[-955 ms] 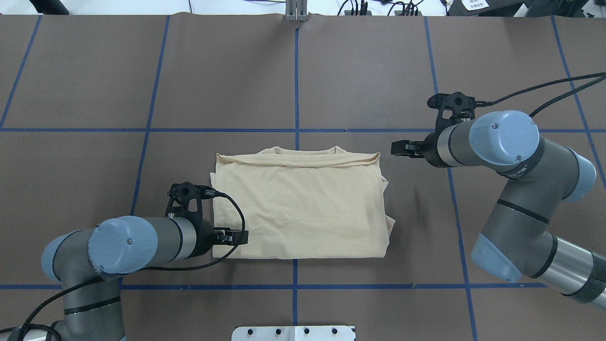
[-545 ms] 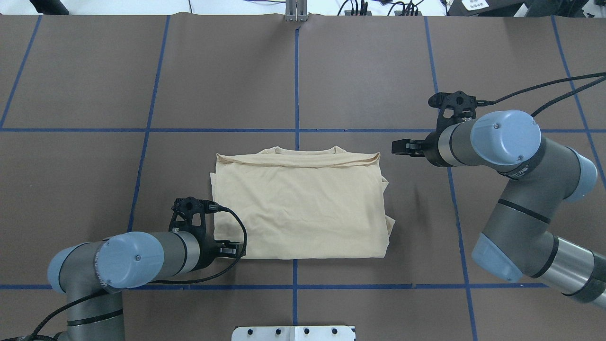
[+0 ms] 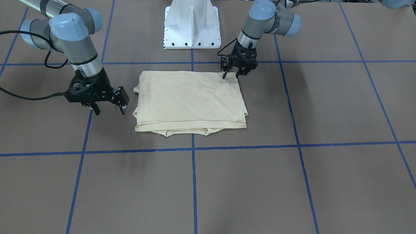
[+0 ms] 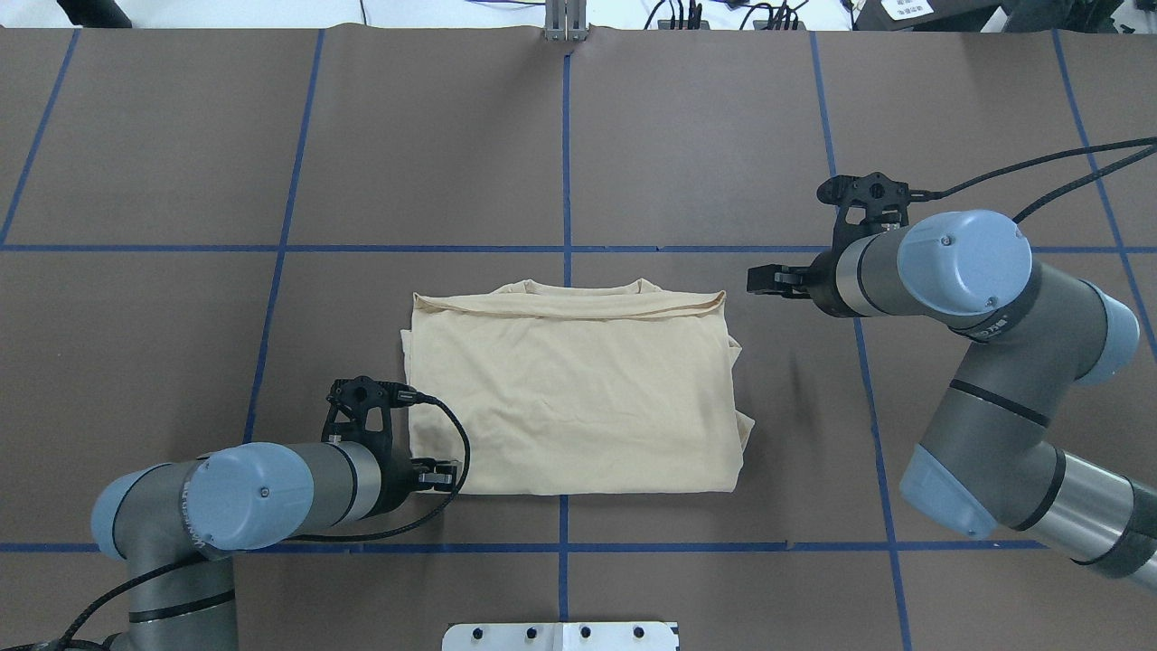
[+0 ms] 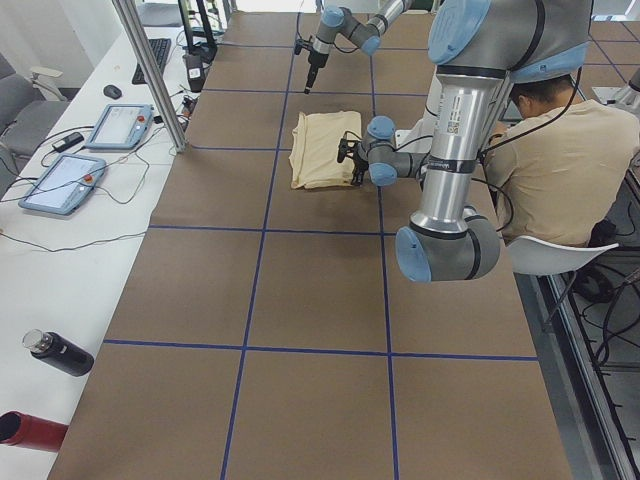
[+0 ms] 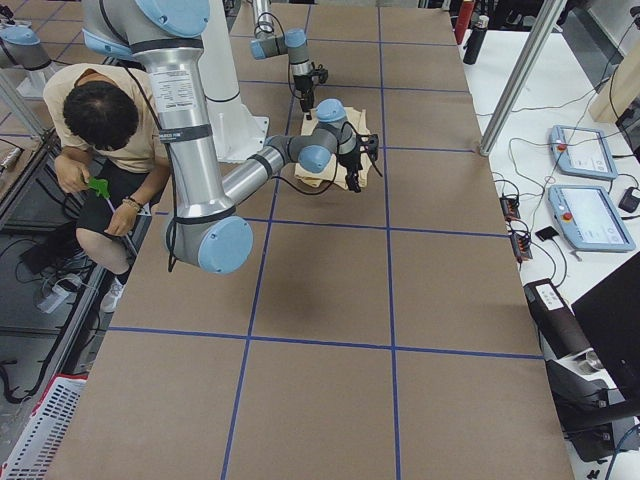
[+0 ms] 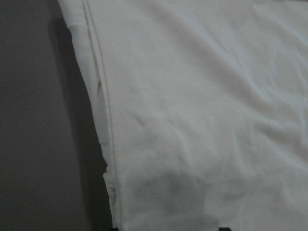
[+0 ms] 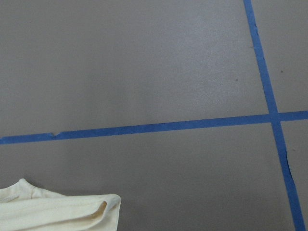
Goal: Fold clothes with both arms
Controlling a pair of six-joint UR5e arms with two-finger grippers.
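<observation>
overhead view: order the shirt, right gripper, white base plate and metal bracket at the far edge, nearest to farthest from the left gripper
From the left gripper:
1. Shirt, its near left corner at the gripper.
2. White base plate, near edge, centre.
3. Right gripper, off the shirt's far right corner.
4. Metal bracket, far edge, centre.

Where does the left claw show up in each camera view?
Front-facing: left claw upper centre-right, at shirt corner.
Overhead: claw lower left, same corner.
Exterior left: claw upper middle, shirt's right edge.
Exterior right: claw near top, left of centre.
Left wrist: just the fingertips, at the bottom edge.
Right wrist: not in it.
Landmark: the cream shirt.
</observation>
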